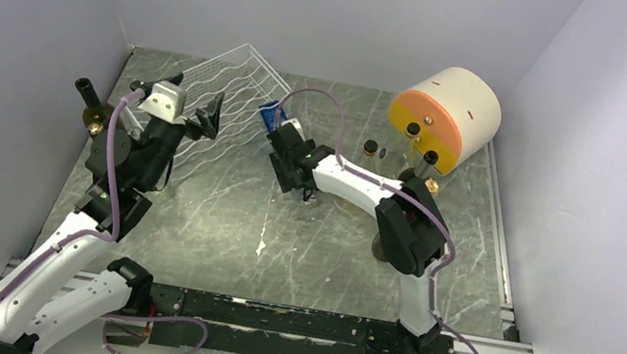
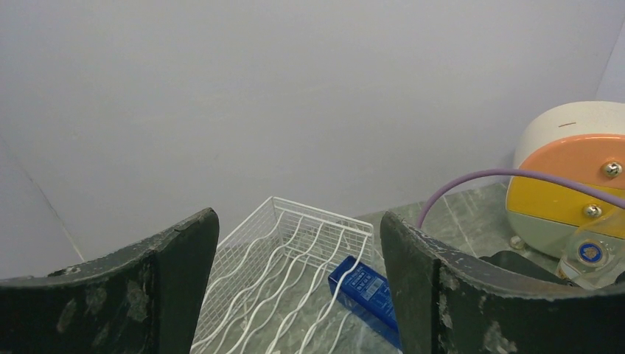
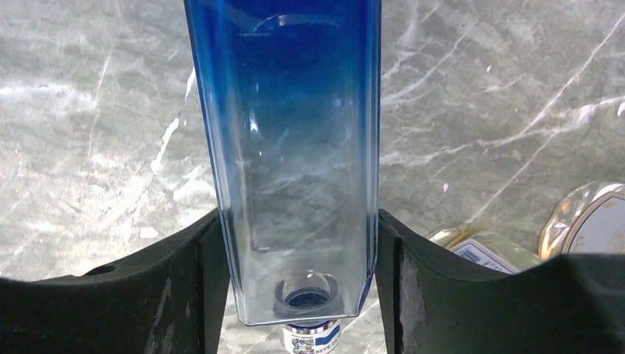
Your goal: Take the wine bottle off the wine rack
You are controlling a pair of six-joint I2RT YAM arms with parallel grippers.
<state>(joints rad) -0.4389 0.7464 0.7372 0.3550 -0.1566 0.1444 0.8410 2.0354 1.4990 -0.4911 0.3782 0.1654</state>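
The wine bottle (image 1: 273, 115) is a square glass bottle, blue at its base and clear toward the neck. My right gripper (image 1: 292, 152) is shut on it near the shoulder. In the right wrist view both fingers press the clear sides of the bottle (image 3: 295, 133) at my right gripper (image 3: 298, 287). The white wire wine rack (image 1: 230, 91) stands tilted at the back left. The bottle's blue base (image 2: 366, 286) lies at the right edge of the rack (image 2: 287, 247); I cannot tell whether they touch. My left gripper (image 1: 207, 115) is open and empty above the rack's near side.
A large cream, orange and yellow drum (image 1: 446, 115) lies at the back right. A dark bottle (image 1: 91, 104) stands by the left wall. Several capped bottles stand near the drum. Clear labelled bottles (image 3: 588, 221) lie under my right arm.
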